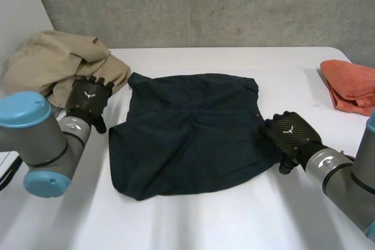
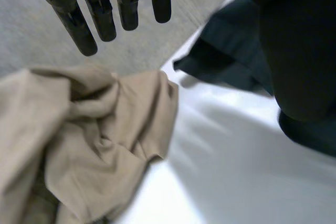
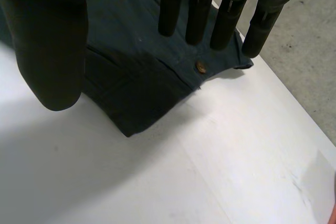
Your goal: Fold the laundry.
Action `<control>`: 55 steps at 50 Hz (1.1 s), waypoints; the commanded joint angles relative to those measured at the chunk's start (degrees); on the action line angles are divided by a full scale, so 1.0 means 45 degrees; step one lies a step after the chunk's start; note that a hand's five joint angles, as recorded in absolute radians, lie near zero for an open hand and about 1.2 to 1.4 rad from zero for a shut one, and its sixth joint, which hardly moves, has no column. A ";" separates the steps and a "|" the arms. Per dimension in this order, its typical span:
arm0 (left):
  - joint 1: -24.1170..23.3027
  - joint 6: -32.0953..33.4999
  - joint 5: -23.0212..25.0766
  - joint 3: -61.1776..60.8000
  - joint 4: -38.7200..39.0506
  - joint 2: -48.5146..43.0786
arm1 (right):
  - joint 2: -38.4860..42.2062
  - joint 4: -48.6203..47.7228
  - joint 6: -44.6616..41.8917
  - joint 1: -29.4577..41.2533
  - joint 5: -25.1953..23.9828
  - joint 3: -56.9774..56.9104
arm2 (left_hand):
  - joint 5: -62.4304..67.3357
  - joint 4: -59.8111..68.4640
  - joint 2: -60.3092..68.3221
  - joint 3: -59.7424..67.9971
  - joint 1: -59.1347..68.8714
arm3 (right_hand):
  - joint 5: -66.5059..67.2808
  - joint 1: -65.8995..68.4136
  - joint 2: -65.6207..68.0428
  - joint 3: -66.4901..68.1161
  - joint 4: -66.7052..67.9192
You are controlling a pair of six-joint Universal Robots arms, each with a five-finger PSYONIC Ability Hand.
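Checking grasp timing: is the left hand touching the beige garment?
Apart. In the left wrist view the left hand has straight fingers ending against the grey background, clear of the beige garment.

matt dark navy cloth shorts (image 1: 193,130) with a shiny metal button (image 3: 200,66); soft creased beige cloth (image 1: 55,62); smooth white table (image 1: 234,215)

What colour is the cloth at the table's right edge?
Orange cloth, best in the head view.

Hovers with straight fingers (image 3: 198,17) above a dark garment (image 3: 136,93), near its button (image 3: 200,66), on a white table (image 3: 236,145).
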 commanded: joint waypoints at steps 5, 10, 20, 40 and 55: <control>-0.1427 -0.1129 0.0051 -0.3159 -0.0763 0.5018 | 0.0025 -0.0320 0.0054 -0.0311 -0.0649 0.0413 | 0.0292 0.0396 0.0274 0.0285 0.0581 | 0.1999 0.2137 0.2313 0.2138 0.2096; -0.3400 -0.1560 0.0071 -0.5133 -0.1291 0.6585 | 0.0258 -0.0554 0.0152 -0.0233 -0.0786 0.0472 | 0.2084 0.2188 0.2066 0.2077 0.2373 | 0.4569 0.4707 0.4883 0.4708 0.4665; -0.6099 -0.1424 -0.0027 -0.6268 -0.1174 0.5357 | 0.0435 -0.1081 0.0152 -0.0253 -0.0669 0.0628 | 0.6829 0.6934 0.6812 0.6823 0.7119 | 1.2191 1.2329 1.2505 1.2330 1.2287; -0.2584 0.0469 -0.0437 -0.6229 0.0719 0.3129 | 0.0415 -0.0964 0.0172 -0.0194 -0.0630 0.0941 | 0.4553 0.4658 0.4536 0.4547 0.4843 | 1.2191 1.2329 1.2505 1.2330 1.2287; -0.2192 0.1233 -0.0242 -0.6073 0.1794 0.2152 | 0.0123 -0.0964 0.0366 -0.0194 -0.0396 0.0902 | 1.2991 1.3096 1.2974 1.2985 1.3281 | 0.4001 0.4139 0.4315 0.4140 0.4097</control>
